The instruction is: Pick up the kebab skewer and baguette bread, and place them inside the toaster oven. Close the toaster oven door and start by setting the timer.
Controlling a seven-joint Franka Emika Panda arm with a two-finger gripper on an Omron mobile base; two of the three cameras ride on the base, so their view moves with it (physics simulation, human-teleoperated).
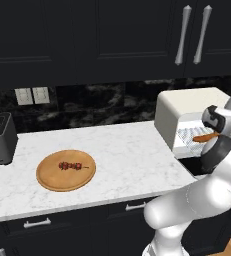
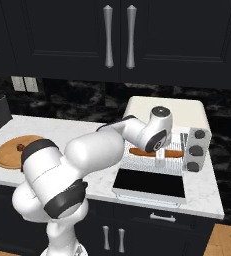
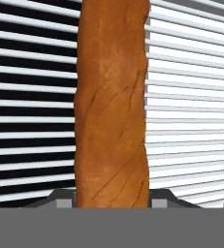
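While the short kebab skewer [image 1: 70,166] of dark red chunks lies on the round wooden board [image 1: 49,181] in the left base view, the long orange-brown baguette bread [image 1: 205,136] sits at the cream-white toaster oven [image 1: 187,107]. From the right base view, the loaf lies over the silver wire rack [image 2: 137,161], above the lowered dark glass toaster oven door [image 2: 149,184]. Seen from the hand, the gripper [image 3: 111,199] straddles the loaf half-open; whether it grips, I cannot tell. Light, stiff and crusty, the loaf probably handles best at mid-length.
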